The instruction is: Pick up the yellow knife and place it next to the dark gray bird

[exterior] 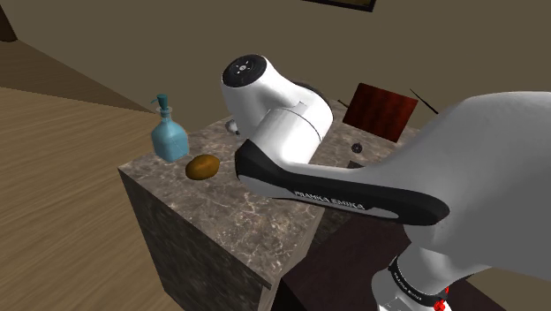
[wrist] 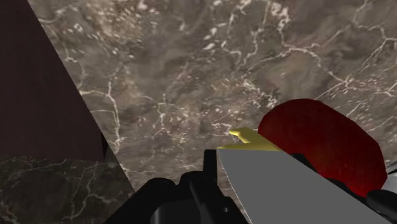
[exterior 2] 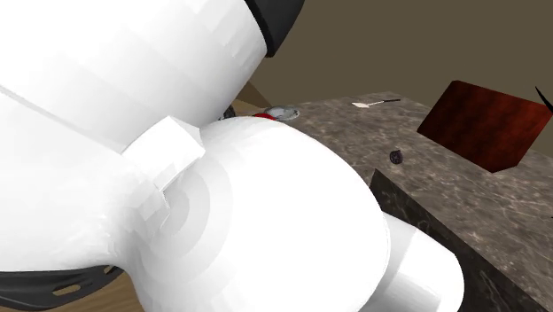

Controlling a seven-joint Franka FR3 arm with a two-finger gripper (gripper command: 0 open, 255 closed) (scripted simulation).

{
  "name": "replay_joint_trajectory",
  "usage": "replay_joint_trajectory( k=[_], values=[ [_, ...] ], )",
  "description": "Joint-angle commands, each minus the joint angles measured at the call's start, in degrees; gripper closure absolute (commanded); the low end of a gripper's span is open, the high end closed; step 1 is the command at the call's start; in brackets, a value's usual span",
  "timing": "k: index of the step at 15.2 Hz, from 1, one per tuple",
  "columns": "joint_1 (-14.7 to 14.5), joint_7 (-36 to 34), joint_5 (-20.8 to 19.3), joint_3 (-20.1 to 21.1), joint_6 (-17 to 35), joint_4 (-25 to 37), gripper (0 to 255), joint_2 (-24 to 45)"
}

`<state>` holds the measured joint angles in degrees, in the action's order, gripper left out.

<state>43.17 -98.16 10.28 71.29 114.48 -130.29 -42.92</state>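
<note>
Yellow knife (wrist: 273, 181), with its grey blade and yellow handle, sits between the gripper's (wrist: 296, 184) black fingers (wrist: 191, 194) above the marble counter (exterior: 230, 221). They seem to be pinching the flat blade, though the far finger is mostly hidden behind it, so the grip is hard to judge. The handle juts out beyond the fingertips, toward a round red thing (wrist: 324, 140) that lies just beside it.

The main risk is that the blade turns or slides in the pinch. It is smooth and flat, and the handle's weight hangs out to one side, so a quick swing could twist it loose. A low carry could also clip the red thing.

The dark gray bird (exterior: 357, 148) looks like the small dark lump standing alone on the counter near the red-brown board (exterior: 380, 108). It looks light, so setting the knife down too close could knock it away.

The arm (exterior: 291, 132) rises from its stand, bends sharply at the elbow and folds forward over the counter. The hand points down at the marble.
</note>
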Motion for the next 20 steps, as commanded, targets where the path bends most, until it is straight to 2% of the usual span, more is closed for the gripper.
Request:
replay_joint_trajectory(
  k=[1, 20],
  values=[
    [-0.3, 0.6, -0.4, -1.2, -1.3, 1.0, 255, -0.1],
    [-0.9, 4.6, -3.5, -8.7, -13.6, 12.3, 255, 0.3]
  ],
)
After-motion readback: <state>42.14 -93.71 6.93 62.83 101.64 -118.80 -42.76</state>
